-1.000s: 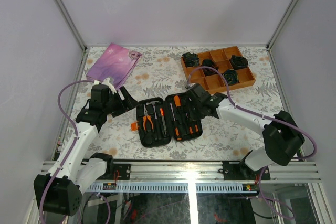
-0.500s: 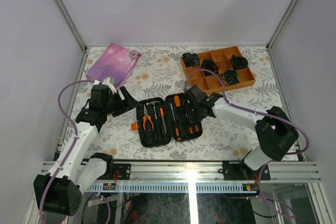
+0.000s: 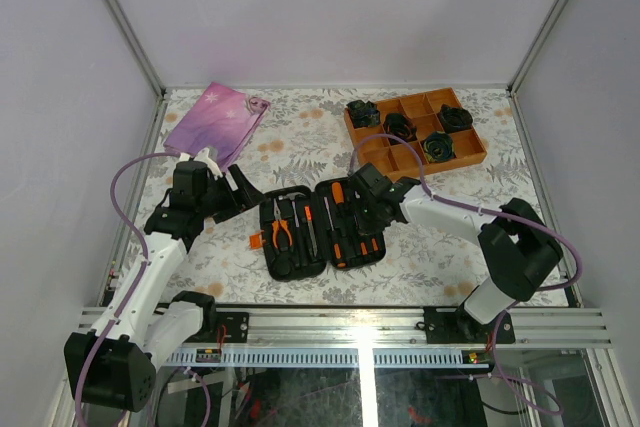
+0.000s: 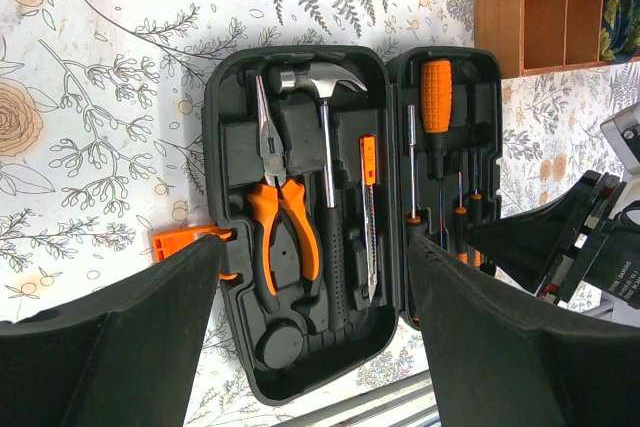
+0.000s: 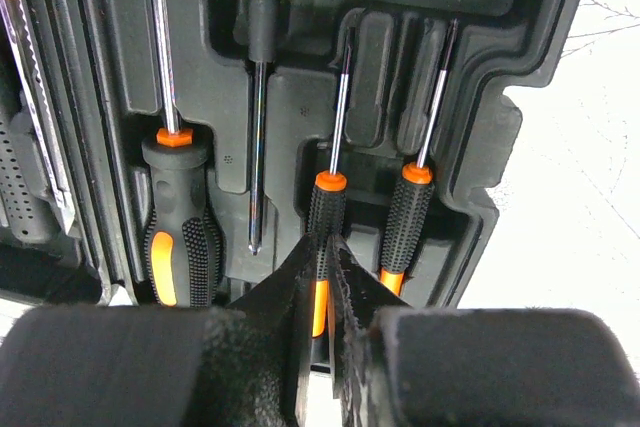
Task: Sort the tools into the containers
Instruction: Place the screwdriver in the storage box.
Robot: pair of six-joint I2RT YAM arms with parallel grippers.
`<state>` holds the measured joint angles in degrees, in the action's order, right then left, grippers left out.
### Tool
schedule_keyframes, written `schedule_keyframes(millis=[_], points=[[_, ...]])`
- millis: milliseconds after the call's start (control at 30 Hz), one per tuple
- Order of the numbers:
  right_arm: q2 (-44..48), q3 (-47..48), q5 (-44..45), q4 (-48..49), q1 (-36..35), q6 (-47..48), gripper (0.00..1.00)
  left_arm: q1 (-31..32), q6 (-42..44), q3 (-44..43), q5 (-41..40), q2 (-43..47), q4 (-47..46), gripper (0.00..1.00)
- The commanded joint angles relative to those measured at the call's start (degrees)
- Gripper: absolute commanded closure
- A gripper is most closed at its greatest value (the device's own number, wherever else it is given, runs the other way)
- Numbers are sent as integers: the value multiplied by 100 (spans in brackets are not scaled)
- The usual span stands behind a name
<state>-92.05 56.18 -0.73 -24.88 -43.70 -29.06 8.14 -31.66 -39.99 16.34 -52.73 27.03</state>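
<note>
The black tool case (image 3: 300,259) lies open in the middle of the table. In the left wrist view its left half (image 4: 300,347) holds orange-handled pliers (image 4: 285,217), a hammer (image 4: 325,137) and a slim blade tool (image 4: 368,207). The right half holds screwdrivers (image 4: 436,97). My left gripper (image 4: 315,252) hovers open by the case's back left corner, holding nothing. My right gripper (image 5: 322,247) is down in the right half, its fingers pinched on the handle of a thin orange-and-black screwdriver (image 5: 328,209) lying in its slot. Another thin driver (image 5: 408,212) and a thick-handled one (image 5: 180,237) lie beside it.
An orange compartment tray (image 3: 352,132) with black rosette bundles (image 3: 440,145) stands at the back right. A pink-purple pouch (image 3: 215,122) lies at the back left. The case's orange zipper tab (image 4: 175,244) sticks out on its left side.
My right gripper's fingers have closed in on the thin screwdriver's handle, and the right arm's elbow has shifted a little left. The left arm has not moved.
</note>
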Motion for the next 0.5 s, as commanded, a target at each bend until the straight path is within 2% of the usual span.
schedule_keyframes(millis=[0,467], points=[[-158,207,-51,12,22,58,88,-49,90,42,109,17,-274,26],[-790,411,90,-506,3,113,94,-50,128,38,218,36,-287,26]])
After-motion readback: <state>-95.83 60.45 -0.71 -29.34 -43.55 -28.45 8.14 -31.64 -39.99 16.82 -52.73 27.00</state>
